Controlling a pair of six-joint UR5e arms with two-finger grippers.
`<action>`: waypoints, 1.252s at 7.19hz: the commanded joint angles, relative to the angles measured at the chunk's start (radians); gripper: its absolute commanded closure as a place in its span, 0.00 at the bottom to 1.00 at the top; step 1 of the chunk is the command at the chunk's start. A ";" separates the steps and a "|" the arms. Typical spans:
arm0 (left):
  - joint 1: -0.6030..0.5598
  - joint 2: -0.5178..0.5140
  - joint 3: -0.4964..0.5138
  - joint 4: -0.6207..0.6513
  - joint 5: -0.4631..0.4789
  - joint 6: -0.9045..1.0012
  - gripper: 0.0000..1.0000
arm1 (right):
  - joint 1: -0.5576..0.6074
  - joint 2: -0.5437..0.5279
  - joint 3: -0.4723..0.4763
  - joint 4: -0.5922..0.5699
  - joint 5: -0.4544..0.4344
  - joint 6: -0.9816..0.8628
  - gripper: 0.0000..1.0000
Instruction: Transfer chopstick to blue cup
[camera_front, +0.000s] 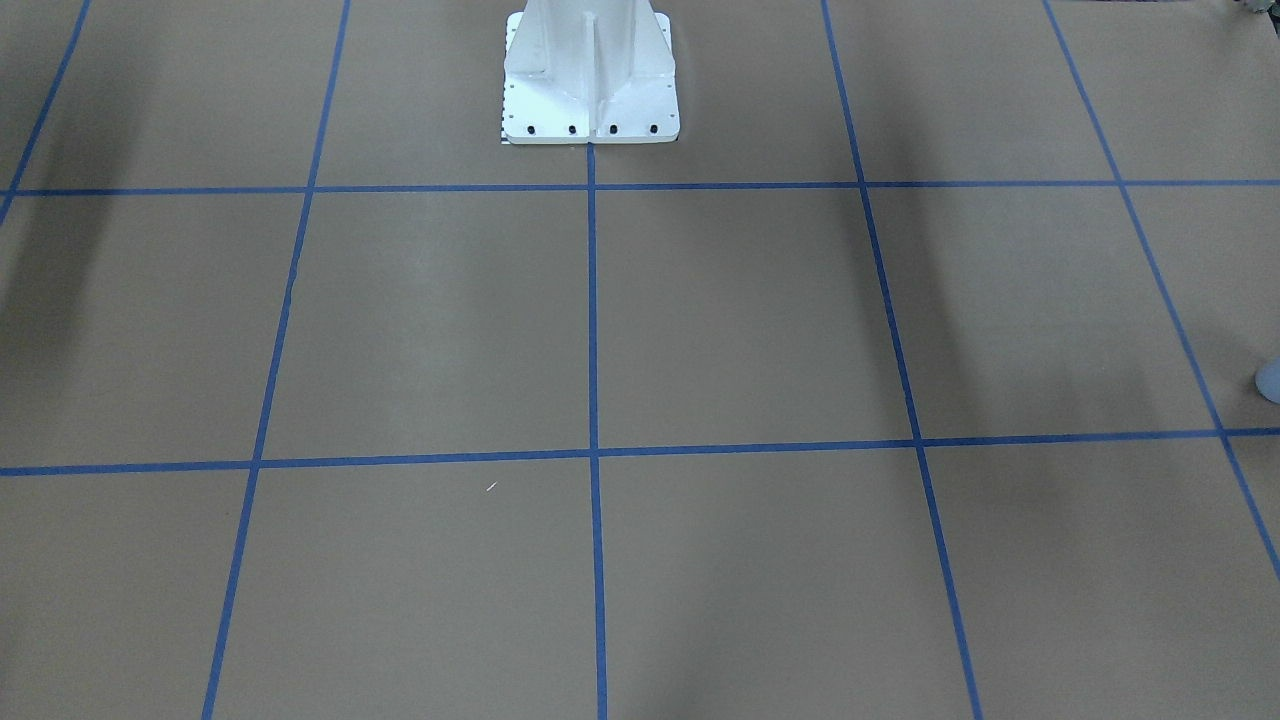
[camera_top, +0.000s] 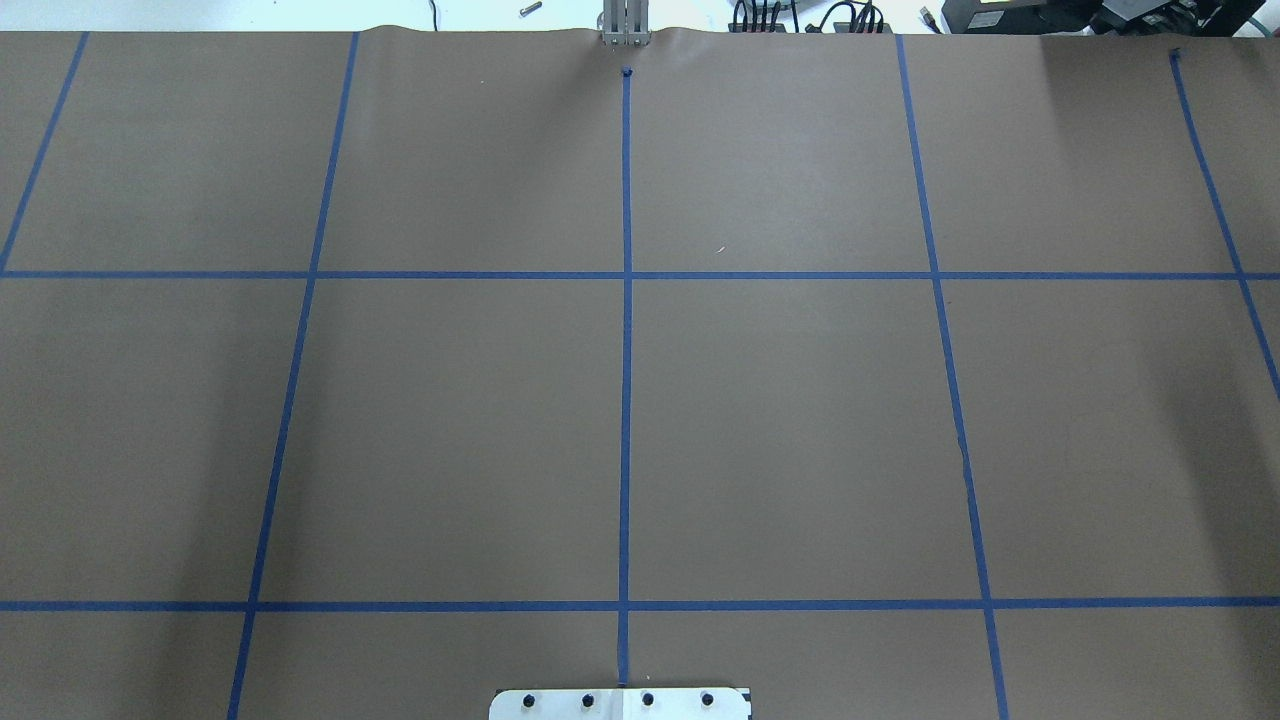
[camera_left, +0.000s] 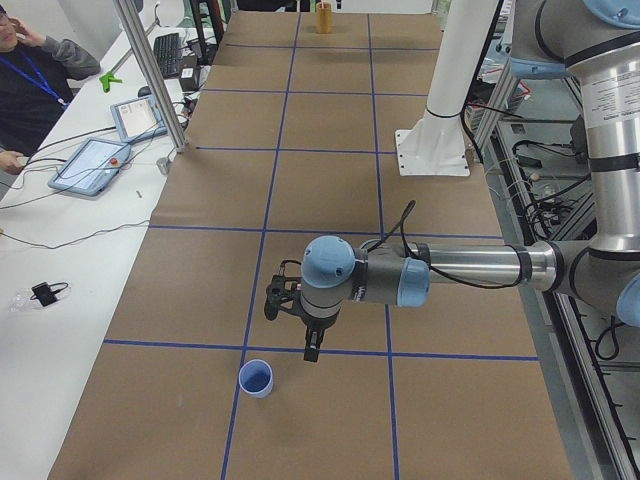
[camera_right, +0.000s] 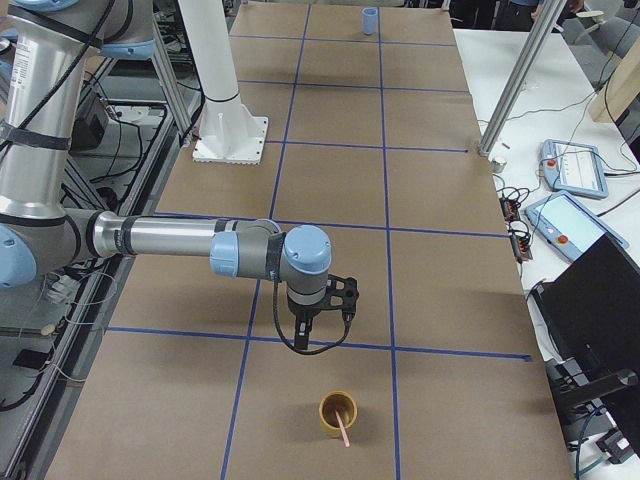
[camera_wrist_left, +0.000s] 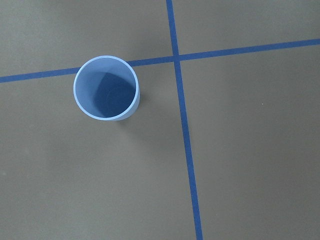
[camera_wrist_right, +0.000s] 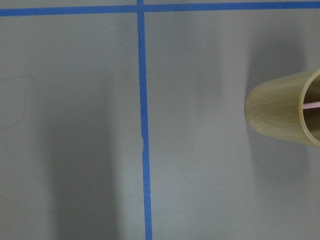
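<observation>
Brown paper-covered surface (camera_top: 450, 420) is carrying the work at its two ends. We are finding the thin pink chopstick (camera_right: 342, 428) leaning inside the tan cylindrical cup (camera_right: 328, 425) at the robot's right end, well apart from the pale blue plastic cup (camera_wrist_left: 106, 88) standing empty at the left. The right end effector (camera_right: 302, 342) is hovering near the tan cup, presumably to draw the chopstick. The left end effector (camera_left: 311, 352) is hanging beside the blue cup, likely to receive it. Both are released, not clenched.
</observation>
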 joint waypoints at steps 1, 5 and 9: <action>0.001 -0.003 -0.002 -0.002 0.000 0.000 0.02 | 0.000 0.001 0.001 0.000 0.000 0.000 0.00; 0.005 -0.008 -0.028 -0.006 -0.003 0.002 0.02 | 0.000 0.006 0.001 -0.003 0.035 0.000 0.00; 0.003 -0.131 0.010 -0.200 -0.003 -0.008 0.02 | 0.000 0.087 -0.049 0.232 0.060 0.014 0.00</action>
